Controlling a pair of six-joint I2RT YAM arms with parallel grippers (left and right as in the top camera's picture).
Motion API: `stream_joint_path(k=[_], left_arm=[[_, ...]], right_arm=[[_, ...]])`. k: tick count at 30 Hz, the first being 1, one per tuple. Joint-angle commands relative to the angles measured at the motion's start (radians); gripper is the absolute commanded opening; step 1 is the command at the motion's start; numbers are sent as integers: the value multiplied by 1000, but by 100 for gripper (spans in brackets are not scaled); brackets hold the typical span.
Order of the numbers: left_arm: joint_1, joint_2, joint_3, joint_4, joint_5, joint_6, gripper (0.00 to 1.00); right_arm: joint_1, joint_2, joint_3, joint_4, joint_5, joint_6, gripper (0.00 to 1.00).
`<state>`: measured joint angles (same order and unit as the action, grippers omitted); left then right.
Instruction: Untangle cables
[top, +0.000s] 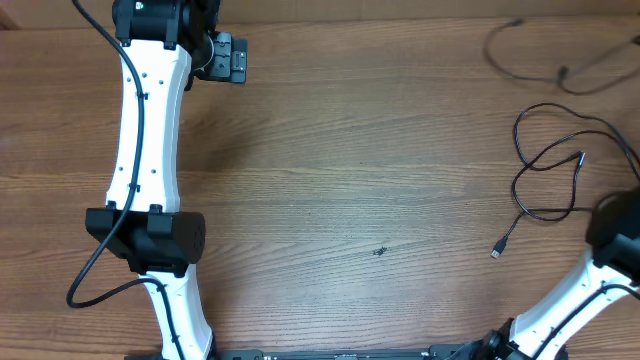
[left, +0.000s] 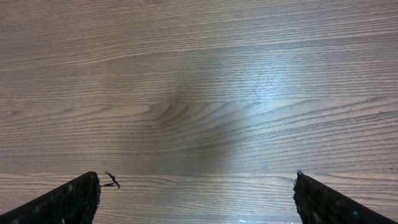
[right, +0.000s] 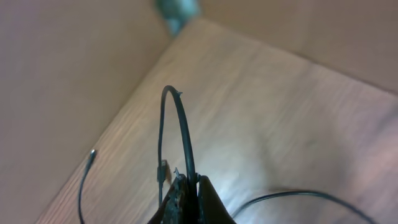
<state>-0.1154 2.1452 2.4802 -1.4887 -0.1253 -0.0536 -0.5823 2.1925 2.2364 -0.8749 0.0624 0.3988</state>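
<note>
Left gripper (left: 196, 180) spread wide over bare table (left: 199, 74), nothing between the fingers, well apart from the cables (top: 545, 219). These lie in loose crossing loops on the right side, close to the right arm. A separate strand (top: 563, 73) sits off at the far right corner. Right gripper (right: 189, 183) closed, pinching a loop (right: 185, 134) that arches up from its fingertips. Cord judged light, thin and limp but springy: keeps its curve, likely to slide and drag neighbours. Best hold probably near a plug (top: 500, 247) or on a free run, away from crossings.
</note>
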Motion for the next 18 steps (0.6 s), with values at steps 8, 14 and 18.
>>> stream_joint_path(k=[8,14,18], left_arm=[[3,-21,3,4,-13,-14,99],[4,-21,3,4,-12,-14,100],[3,-21,3,4,-13,-14,99]], right_arm=[[-75,-27,10,-70,-122,13,100],[-74,-76,11,-132,-270,13,100],[-74,-140,11,-190,-398,9,100]])
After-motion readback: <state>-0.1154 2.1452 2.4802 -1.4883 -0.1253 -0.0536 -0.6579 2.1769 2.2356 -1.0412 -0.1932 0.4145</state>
